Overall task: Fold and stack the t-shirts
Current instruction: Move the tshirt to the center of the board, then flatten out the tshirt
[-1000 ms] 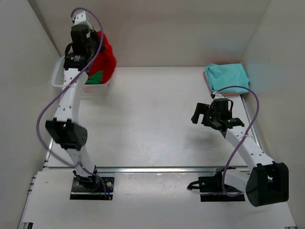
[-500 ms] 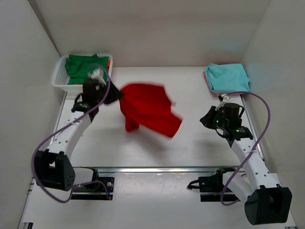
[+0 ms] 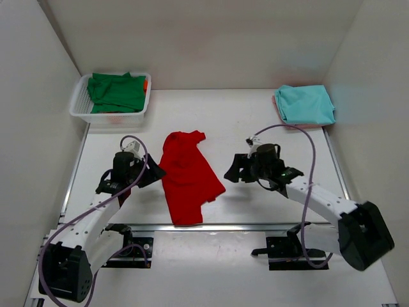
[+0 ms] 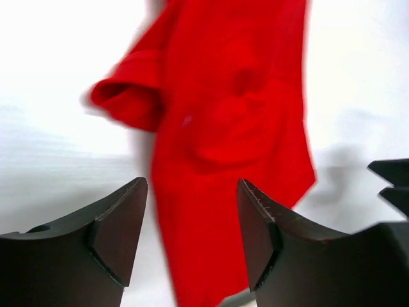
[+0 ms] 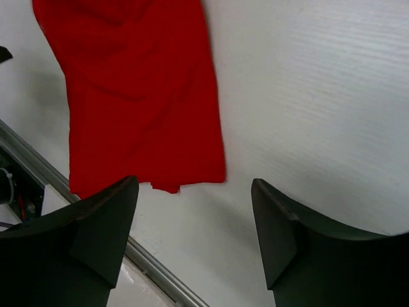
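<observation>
A red t-shirt (image 3: 187,178) lies loose and crumpled on the table between the two arms, stretched from the middle toward the front rail. My left gripper (image 3: 155,173) stands open just left of it; in the left wrist view the red cloth (image 4: 230,128) shows beyond the spread jaws (image 4: 192,230). My right gripper (image 3: 231,172) is open just right of the shirt, its jaws (image 5: 195,230) over bare table near the shirt's lower corner (image 5: 140,96). A teal t-shirt (image 3: 305,104) sits folded at the back right. A dark green t-shirt (image 3: 117,91) lies in the basket.
The white mesh basket (image 3: 78,105) stands at the back left against the wall. A metal rail (image 3: 255,225) runs along the table's front edge, close to the red shirt's lower end. White walls close in the left, back and right sides.
The left arm swung the red shirt out of the basket and across the table, then let go; the shirt now lies flat. The right arm moved left toward it.
</observation>
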Available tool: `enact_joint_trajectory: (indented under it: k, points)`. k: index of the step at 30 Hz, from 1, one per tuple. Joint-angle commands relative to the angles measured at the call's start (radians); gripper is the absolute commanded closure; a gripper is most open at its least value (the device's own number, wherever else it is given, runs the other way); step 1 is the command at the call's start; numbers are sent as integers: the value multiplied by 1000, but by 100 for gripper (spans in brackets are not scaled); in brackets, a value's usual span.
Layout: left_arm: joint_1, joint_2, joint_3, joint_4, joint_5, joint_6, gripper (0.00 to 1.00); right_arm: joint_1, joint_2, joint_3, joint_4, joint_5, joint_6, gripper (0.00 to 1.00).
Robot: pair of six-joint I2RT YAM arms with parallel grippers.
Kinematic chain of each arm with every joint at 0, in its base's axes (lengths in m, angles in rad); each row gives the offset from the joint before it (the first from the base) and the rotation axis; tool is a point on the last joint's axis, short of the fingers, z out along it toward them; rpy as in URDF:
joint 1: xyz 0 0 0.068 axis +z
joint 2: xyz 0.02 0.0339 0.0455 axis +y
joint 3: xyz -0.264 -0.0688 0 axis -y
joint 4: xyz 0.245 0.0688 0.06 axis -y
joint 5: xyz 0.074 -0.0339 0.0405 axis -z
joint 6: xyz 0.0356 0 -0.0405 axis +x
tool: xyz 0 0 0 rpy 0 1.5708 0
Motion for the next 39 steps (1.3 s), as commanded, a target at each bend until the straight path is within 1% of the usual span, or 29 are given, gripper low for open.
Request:
enact_joint_trajectory:
  k: [1, 3, 6, 8, 10, 11, 12, 14, 15, 16, 19, 23, 27, 28, 30, 31, 32, 33, 34, 36, 37, 38, 39]
  points:
    - [22, -41, -40, -15, -89, 18, 31, 68, 122, 23, 182, 25, 68, 30]
    - [24, -47, -42, -25, -103, 28, 30, 94, 205, 55, 168, 33, 73, 27]
    - [34, -31, -33, -32, -120, 34, 31, 127, 328, 106, 145, 25, 77, 27]
    - [41, -11, -28, -29, -138, 38, 30, 157, 395, 121, 134, 49, 100, 27]
    - [48, 3, -25, -23, -156, 45, 29, 164, 428, 121, 142, 50, 123, 33]
    - [54, 9, -23, -18, -166, 54, 29, 167, 450, 117, 147, 39, 133, 57]
    - [53, 14, -26, -9, -169, 50, 29, 161, 461, 119, 145, 16, 134, 99]
    - [56, 49, -14, 7, -178, 57, 27, 157, 461, 133, 101, 14, 130, 100]
    - [57, 75, -8, 19, -177, 65, 24, 153, 433, 138, 85, 31, 119, 100]
    - [59, 81, -5, 14, -173, 68, 24, 147, 425, 136, 52, 49, 119, 99]
    - [53, 130, 10, 51, -180, 53, 22, 101, 319, 94, 35, 63, 111, 100]
    - [31, 221, 32, 115, -201, 27, 22, 41, 210, 75, -5, 42, 78, 100]
    - [36, 314, 40, 210, -218, -21, 21, 13, 195, 75, -27, 34, 61, 100]
    - [33, 328, 61, 224, -215, -27, 24, 13, 201, 75, -30, 30, 55, 100]
    - [13, 414, 104, 238, -157, -35, 26, 16, 211, 72, -27, 27, 58, 100]
    - [1, 457, 143, 220, -113, -32, 28, 16, 217, 67, -22, 28, 61, 100]
    - [-16, 478, 161, 220, -98, -27, 30, 18, 224, 64, -18, 27, 62, 100]
    - [-34, 504, 182, 200, -69, -19, 29, 16, 228, 72, -16, 25, 59, 100]
    - [-51, 515, 179, 197, -63, -31, 28, 24, 230, 78, -14, 27, 59, 100]
    - [-70, 500, 142, 261, -32, -59, 28, 13, 239, 74, -13, 31, 59, 99]
    - [-62, 502, 104, 308, -23, -80, 31, 12, 236, 78, -14, 28, 59, 100]
    - [-62, 506, 84, 335, 1, -96, 42, 9, 241, 72, -19, 27, 61, 100]
    - [-55, 514, 81, 340, 4, -88, 64, 7, 239, 75, -11, 21, 59, 100]
